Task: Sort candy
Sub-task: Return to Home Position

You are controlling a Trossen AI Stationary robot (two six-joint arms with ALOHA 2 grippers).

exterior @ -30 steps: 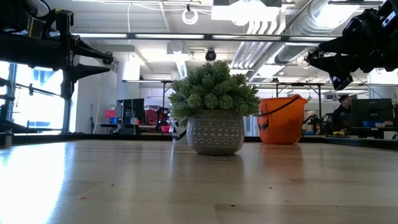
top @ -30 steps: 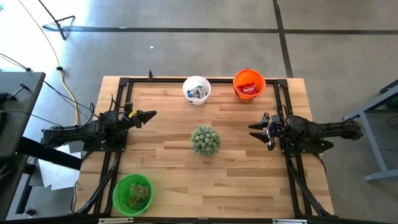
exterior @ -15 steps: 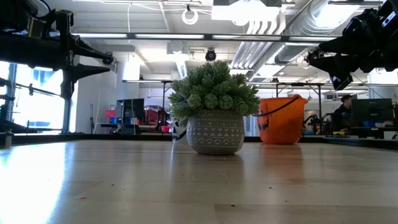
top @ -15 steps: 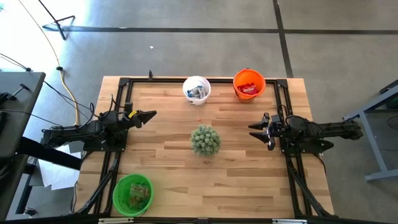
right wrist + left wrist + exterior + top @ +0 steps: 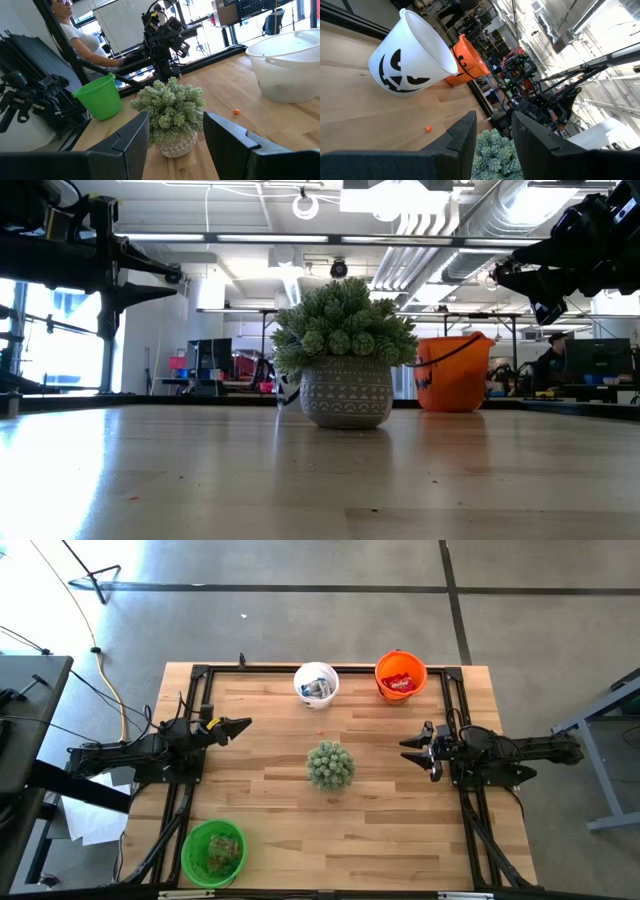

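The candy lies in three buckets: blue-and-white wrappers [image 5: 318, 689] in the white bucket [image 5: 303, 675], red packets [image 5: 399, 684] in the orange bucket [image 5: 381, 666], small pieces [image 5: 220, 852] in the green bucket [image 5: 194, 840]. One tiny orange piece [image 5: 428, 129] lies loose on the table before the white bucket. My left gripper [image 5: 240, 725] hovers open and level over the table's left side. My right gripper [image 5: 408, 750] hovers open and level over the right side. Both are empty and point toward the middle.
A green spiky plant in a patterned pot [image 5: 330, 765] stands at the table's middle, between the two grippers. A black frame [image 5: 200, 670] runs along the table's edges. A person [image 5: 75, 30] sits beyond the table's left side.
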